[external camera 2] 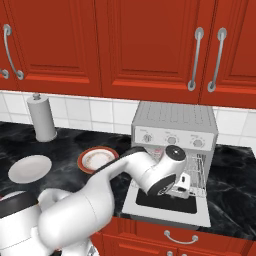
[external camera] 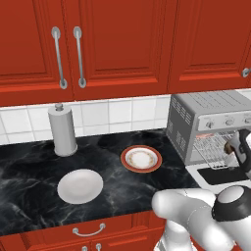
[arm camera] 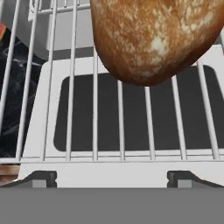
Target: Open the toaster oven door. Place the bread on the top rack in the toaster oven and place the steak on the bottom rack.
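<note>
The toaster oven (external camera 2: 175, 135) sits on the bench (external camera: 29, 171) with the toaster oven door (external camera 2: 167, 202) dropped flat toward the robot, dark glass facing up; that step looks done. The hand (arm camera: 112, 179) is at the oven mouth, its 2 tips spread wide with nothing between them. In the hand view the bread (arm camera: 153, 37) lies on wire bars at 12 o'clock, resting on a rack (arm camera: 122, 131) pulled out over the door; whether this is the top rack I cannot tell.

2 plates stand at 9 o'clock from the oven: a red-rimmed plate (external camera: 141, 159) and a white plate (external camera: 80, 186); both look bare.

Risks, as I judge them: the roll sits near the rack's front edge, so a nudge from the hand on retreat could roll it off onto the door; the wrist is close to the bars and could snag them; if this is the lower shelf, the steak's place is taken.
</note>
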{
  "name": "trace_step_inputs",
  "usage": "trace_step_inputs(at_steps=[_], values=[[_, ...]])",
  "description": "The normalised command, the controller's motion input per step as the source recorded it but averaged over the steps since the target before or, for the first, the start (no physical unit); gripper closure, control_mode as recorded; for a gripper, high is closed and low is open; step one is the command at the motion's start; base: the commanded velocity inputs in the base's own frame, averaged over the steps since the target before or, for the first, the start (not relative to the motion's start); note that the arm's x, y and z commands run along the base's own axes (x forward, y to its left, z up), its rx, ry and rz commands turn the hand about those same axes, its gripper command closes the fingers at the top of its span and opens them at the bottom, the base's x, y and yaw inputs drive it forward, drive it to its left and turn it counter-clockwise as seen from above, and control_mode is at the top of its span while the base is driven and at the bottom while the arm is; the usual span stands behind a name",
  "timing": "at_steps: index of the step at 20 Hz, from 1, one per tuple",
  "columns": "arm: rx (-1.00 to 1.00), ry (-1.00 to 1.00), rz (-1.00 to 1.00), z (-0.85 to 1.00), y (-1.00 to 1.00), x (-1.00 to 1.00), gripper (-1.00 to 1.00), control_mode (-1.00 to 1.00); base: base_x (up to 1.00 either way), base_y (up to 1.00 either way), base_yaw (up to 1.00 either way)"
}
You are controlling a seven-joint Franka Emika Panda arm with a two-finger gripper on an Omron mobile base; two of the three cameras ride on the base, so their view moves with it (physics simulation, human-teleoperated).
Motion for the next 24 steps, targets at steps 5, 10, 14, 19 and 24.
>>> trace_step_inputs(at_steps=[5, 10, 14, 19, 24], values=[[0.00, -0.07, 0.00, -0.07, 0.00, 0.09, -1.00, -1.00, 0.00, 0.00, 0.00], [0.00, -0.07, 0.00, 0.00, 0.00, 0.28, -1.00, -1.00, 0.00, 0.00, 0.00], [0.00, -0.05, 0.00, 0.01, 0.02, 0.36, -1.00, -1.00, 0.00, 0.00, 0.00], [0.00, -0.03, 0.00, 0.00, 0.01, 0.37, -1.00, -1.00, 0.00, 0.00, 0.00], [0.00, 0.00, 0.00, 0.00, 0.02, 0.41, -1.00, -1.00, 0.00, 0.00, 0.00]])
